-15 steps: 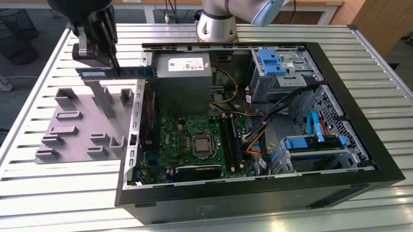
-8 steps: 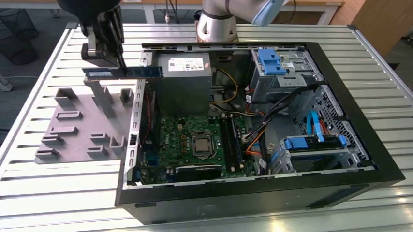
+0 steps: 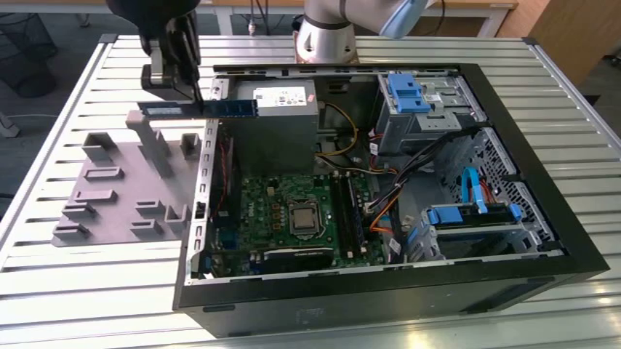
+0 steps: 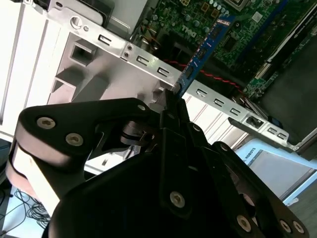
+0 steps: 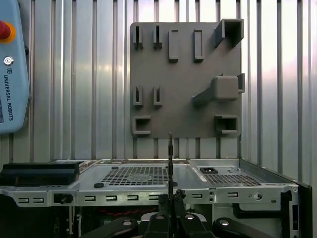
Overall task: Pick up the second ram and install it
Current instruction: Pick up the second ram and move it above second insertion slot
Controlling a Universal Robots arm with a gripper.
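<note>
One black two-fingered gripper [image 3: 197, 100] hangs at about eleven o'clock in the exterior view. Its fingers are pressed together on the second ram [image 3: 228, 108], a thin, long, narrow dark blue-green circuit-board strip. The strip is held level and clear of everything below, pinched near its middle. One end reaches toward three o'clock over the grey metal power-supply box [image 3: 276, 134], which bears a white printed label [image 3: 282, 94]. The other end points toward nine o'clock, over the grey plastic multi-slot fixture [image 3: 107, 196]. That fixture lies flat on the slatted aluminium table [image 3: 78, 291], just beside the open black computer tower case [image 3: 543, 145] at the case's nine o'clock side. Inside the case the green motherboard [image 3: 281, 203] lies at six o'clock of the power supply, and its long black memory slots [image 3: 347, 211] run along its three o'clock edge. In the second wrist view the strip [image 4: 205, 44] juts out from the gripper [image 4: 173, 96] across the case's punched metal rail [image 4: 148, 62], with the motherboard [image 4: 247, 49] beyond. In the first wrist view the strip [image 5: 170, 158] shows edge-on, rising from the gripper [image 5: 171, 196]. Beyond it lie the fixture [image 5: 183, 74] and a light-blue pendant [image 5: 12, 74] with dark lettering and a red button [image 5: 4, 29].
</note>
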